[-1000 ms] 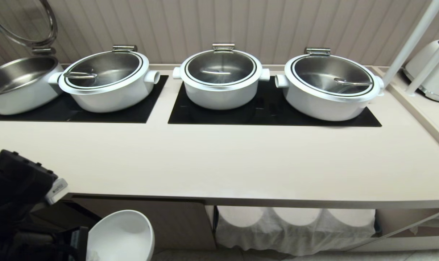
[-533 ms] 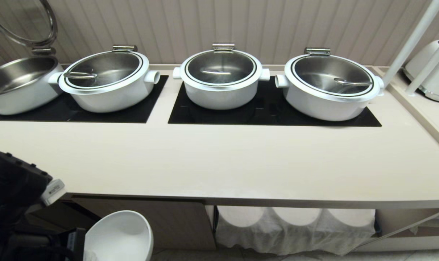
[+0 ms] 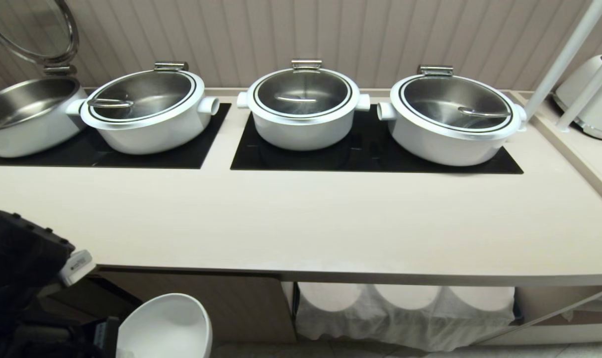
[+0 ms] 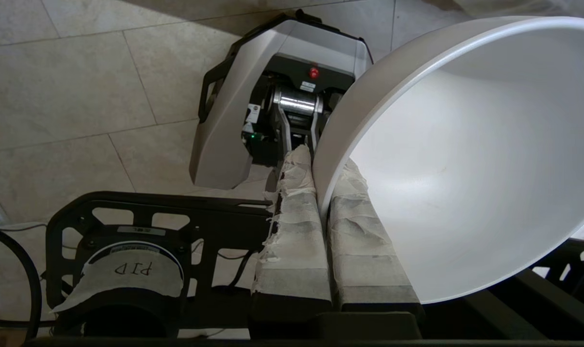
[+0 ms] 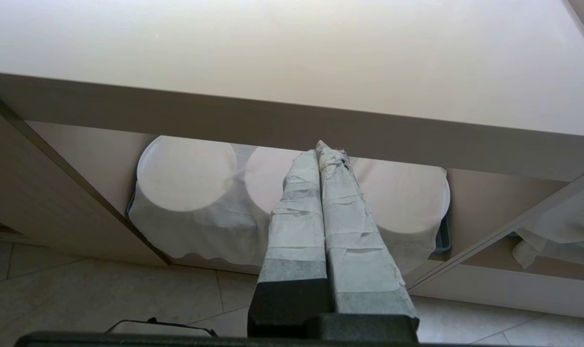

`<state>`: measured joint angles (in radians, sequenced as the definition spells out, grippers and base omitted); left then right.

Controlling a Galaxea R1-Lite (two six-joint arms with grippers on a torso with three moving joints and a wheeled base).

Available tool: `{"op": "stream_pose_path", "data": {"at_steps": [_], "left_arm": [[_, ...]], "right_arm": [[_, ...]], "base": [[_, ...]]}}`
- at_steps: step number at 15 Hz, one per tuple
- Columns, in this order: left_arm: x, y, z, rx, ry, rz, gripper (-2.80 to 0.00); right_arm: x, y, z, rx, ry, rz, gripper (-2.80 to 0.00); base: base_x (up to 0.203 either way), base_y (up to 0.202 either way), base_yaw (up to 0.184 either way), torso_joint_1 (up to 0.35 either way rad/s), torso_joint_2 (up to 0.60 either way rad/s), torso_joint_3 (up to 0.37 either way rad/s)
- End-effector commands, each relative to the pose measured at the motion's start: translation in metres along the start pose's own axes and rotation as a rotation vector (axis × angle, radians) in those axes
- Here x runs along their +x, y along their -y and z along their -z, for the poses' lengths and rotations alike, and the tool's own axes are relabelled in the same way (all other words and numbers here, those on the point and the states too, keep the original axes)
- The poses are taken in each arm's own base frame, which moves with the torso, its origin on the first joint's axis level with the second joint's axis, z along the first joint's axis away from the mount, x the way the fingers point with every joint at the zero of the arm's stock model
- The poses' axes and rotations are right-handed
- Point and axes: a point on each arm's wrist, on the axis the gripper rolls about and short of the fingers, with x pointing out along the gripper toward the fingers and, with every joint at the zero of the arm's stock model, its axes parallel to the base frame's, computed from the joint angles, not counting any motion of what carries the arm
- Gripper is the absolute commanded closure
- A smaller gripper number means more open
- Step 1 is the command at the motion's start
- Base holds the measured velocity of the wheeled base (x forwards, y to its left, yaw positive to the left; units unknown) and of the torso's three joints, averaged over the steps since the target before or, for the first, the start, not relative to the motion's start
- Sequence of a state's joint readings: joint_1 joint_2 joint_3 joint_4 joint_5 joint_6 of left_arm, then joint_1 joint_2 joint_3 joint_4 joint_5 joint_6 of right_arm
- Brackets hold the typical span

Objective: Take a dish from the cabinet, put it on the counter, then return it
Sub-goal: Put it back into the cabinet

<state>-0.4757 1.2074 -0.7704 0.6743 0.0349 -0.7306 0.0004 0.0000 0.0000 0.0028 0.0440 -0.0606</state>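
**Bowl held low, short of the surface**

Little has shifted since a second ago: my left arm and the bowl (image 3: 164, 325) have dipped slightly and drifted a touch rightward. My left tool (image 4: 320, 193) is clamped on the bowl's rim, one padded finger inside, one outside, so the bowl hangs tilted with its mouth facing up toward the head camera. It sits below the surface (image 3: 301, 223) edge, in front of the cabinet (image 3: 241, 306). I judge the lift onto the surface is next. My right tool (image 5: 320, 154) hangs idle with fingers together, facing cloth-covered stacks (image 3: 405, 311) on the cabinet shelf. Lidded pots (image 3: 304, 107) line the black hobs (image 3: 375, 161) at the back; tiled floor (image 4: 79, 96) lies below.
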Motion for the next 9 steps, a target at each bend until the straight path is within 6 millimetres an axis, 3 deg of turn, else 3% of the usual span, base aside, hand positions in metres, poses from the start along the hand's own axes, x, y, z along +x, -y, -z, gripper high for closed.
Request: {"op": "stream_pose_path", "data": {"at_steps": [1, 9], "left_arm": [[0.0024, 0.0004, -0.0004, -0.004, -0.011, -0.01, 0.0], [0.0033, 0.001, -0.0005, -0.004, -0.024, -0.002, 0.0]], "right_arm": [[0.0, 0.0, 0.0, -0.001, 0.0, -0.002, 0.0], [0.0, 0.0, -0.0001, 0.001, 0.001, -0.001, 0.0]], "base": [[0.0, 0.0, 0.0, 0.0, 0.0, 0.0], [0.0, 0.0, 0.0, 0.0, 0.0, 0.0]]}}
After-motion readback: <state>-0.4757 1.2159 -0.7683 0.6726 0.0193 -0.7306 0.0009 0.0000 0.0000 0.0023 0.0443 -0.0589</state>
